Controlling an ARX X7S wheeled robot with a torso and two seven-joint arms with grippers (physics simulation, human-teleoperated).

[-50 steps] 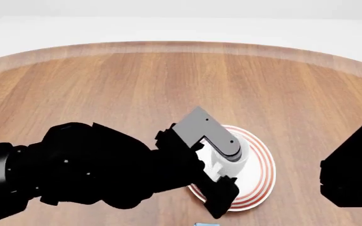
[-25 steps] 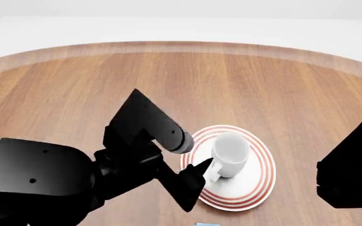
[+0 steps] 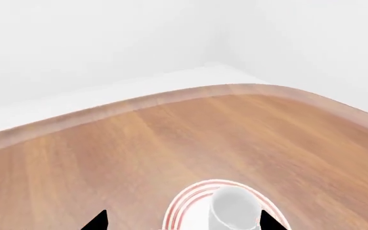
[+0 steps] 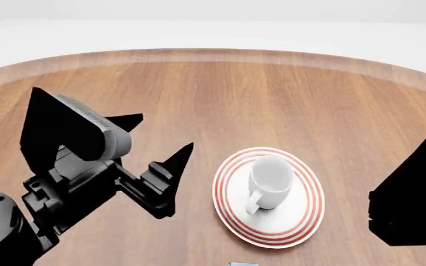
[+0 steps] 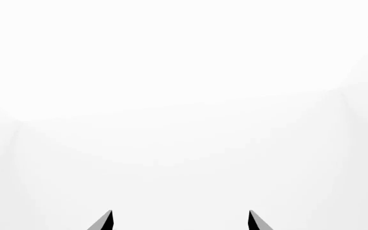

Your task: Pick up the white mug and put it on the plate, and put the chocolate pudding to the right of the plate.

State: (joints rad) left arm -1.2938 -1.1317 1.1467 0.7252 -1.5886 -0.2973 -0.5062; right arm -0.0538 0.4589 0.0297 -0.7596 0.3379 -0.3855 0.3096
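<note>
The white mug stands upright on the red-ringed plate, its handle toward the near left. My left gripper is open and empty, raised to the left of the plate and apart from it. In the left wrist view the mug and plate lie between the spread fingertips of the left gripper. My right gripper is open and empty, facing blank white. Only a light-blue sliver, apparently the chocolate pudding carton, shows at the bottom edge in front of the plate.
The round wooden table has a raised rim along its far edge. My right arm is a dark mass at the right edge of the head view. White floor lies beyond the table.
My left gripper has let go of the mug and drawn back to the left and up, away from the plate. The mug stays upright on the plate. The right arm has moved slightly to the left.
</note>
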